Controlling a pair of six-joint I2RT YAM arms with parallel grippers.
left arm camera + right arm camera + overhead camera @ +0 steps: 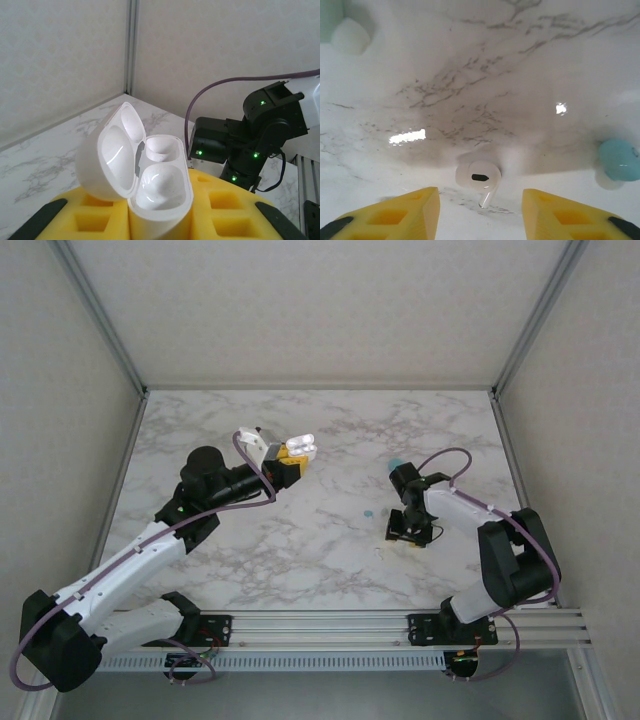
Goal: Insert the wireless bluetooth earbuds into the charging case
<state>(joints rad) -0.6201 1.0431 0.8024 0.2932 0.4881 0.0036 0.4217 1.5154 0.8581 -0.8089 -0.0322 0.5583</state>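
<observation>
on the near right of the marble table [300, 560], the right gripper [480, 215] is pointing down at the surface. its yellow fingers [395, 212] are standing wide apart and gripping nothing. a white earbud [479, 176] with a short stem is lying on the marble just ahead of the gap between those fingers, touching neither. in the right wrist view a small teal-blue piece [620, 160] is sitting at three o'clock from the earbud. a pale rounded object [350, 36] is lying well off at ten o'clock, too blurred to identify. farther back, at ten o'clock from the right gripper in the overhead view, the left gripper [291, 464] is hovering above the table. its yellow pads [95, 215] are clamping the base of the white charging case [175, 212]. the case is being held upright with its lid [112, 155] swung open, showing two hollow wells [160, 149].
</observation>
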